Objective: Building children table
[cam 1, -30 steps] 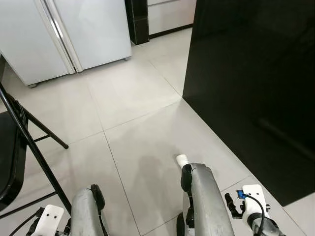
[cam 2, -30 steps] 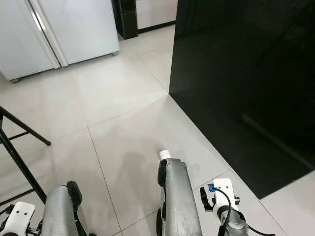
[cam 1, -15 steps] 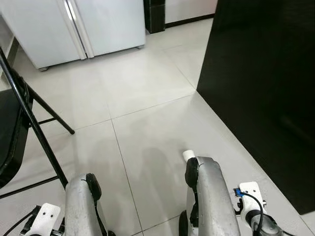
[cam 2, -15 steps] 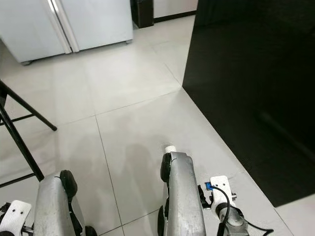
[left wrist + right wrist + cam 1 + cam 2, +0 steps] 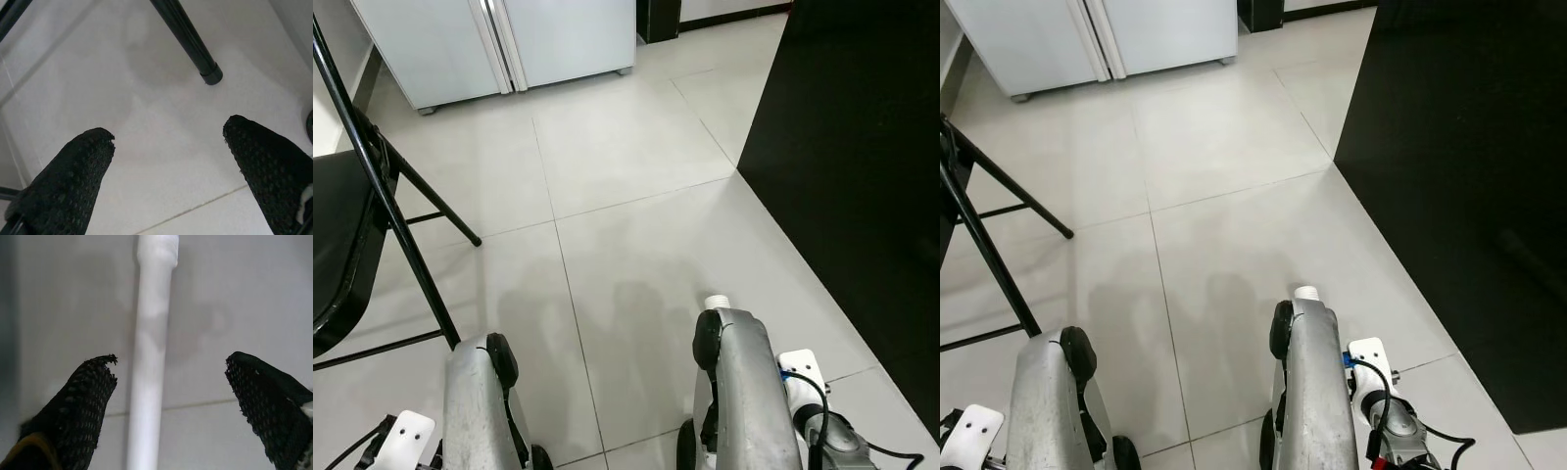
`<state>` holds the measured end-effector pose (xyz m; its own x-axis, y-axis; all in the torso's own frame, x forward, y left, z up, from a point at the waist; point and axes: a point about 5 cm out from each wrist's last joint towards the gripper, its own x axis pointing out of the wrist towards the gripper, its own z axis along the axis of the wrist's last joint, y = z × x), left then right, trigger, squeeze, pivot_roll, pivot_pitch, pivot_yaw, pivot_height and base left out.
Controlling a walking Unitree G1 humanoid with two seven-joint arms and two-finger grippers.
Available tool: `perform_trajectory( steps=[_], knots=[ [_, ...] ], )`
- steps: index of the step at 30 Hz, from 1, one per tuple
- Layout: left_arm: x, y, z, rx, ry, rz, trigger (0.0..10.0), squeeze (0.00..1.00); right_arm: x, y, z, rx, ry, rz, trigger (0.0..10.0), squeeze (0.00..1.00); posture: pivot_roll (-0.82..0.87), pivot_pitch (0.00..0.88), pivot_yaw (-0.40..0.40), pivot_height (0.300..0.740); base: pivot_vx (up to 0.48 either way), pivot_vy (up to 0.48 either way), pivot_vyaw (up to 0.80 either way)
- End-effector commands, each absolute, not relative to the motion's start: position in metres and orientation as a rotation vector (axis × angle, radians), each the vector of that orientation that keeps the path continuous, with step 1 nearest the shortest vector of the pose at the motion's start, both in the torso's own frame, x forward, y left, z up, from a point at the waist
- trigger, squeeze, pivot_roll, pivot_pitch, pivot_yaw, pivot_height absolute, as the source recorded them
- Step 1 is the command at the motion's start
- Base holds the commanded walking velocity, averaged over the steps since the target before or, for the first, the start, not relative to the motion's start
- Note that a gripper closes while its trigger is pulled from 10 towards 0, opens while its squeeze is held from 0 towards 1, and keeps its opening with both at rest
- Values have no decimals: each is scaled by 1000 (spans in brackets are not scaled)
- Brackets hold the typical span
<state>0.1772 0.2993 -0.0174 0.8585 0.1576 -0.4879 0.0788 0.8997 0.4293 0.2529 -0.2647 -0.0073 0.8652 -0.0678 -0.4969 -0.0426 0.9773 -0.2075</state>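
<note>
Pick-up step, judged: robot lowering right gripper over white tube on floor, no assembly under way. Nearest: both arms hang low. Left end effector (image 5: 166, 142) spread, holds nothing, above bare floor tile (image 5: 636, 186) beside folding chair (image 5: 357, 225) leg. Right end effector (image 5: 168, 377) also spread, w/ white tube (image 5: 149, 382), prob. a table leg, running between the fingers; not pinched as far as seen. Mid: chair at left, black cabinet (image 5: 862, 147) at right. Far: white fridge (image 5: 499, 39). Next: locate remaining table parts, bring tube to them.

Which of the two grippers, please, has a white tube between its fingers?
The right gripper: a white tube runs between its open fingers. The left gripper, also open, frames bare floor and a black chair leg.
</note>
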Motion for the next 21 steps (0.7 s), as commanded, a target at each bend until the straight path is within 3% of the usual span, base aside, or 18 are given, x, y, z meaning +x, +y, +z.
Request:
perform_trajectory(
  steps=[1, 9, 10, 18, 19, 21],
  knots=[
    [167, 304, -22, 473, 586, 34, 10000, 0, 243, -265, -19, -228, 601, -43, 10000, 0, 76, 311, 55, 300, 0, 0, 0],
    [173, 308, -16, 493, 573, 33, 10000, 0, 243, -267, -20, -216, 631, -94, 10000, 0, 82, 339, 57, 300, 0, 0, 0],
    [173, 309, -16, 492, 574, 30, 10000, 0, 244, -267, -20, -205, 625, -106, 10000, 1000, 83, 339, 57, 300, 0, 0, 0],
    [172, 308, -16, 511, 578, 6, 10000, 0, 242, -270, -22, -204, 652, -170, 10000, 1000, 93, 340, 57, 300, 0, 0, 0],
    [171, 308, -16, 506, 575, 10, 10000, 0, 241, -271, -23, -198, 657, -181, 10000, 784, 113, 342, 60, 300, 0, 0, 0],
    [171, 312, -12, 509, 567, 17, 10000, 0, 236, -271, -27, -128, 664, -213, 10000, 0, 131, 344, 69, 300, 0, 0, 0]
  ],
)
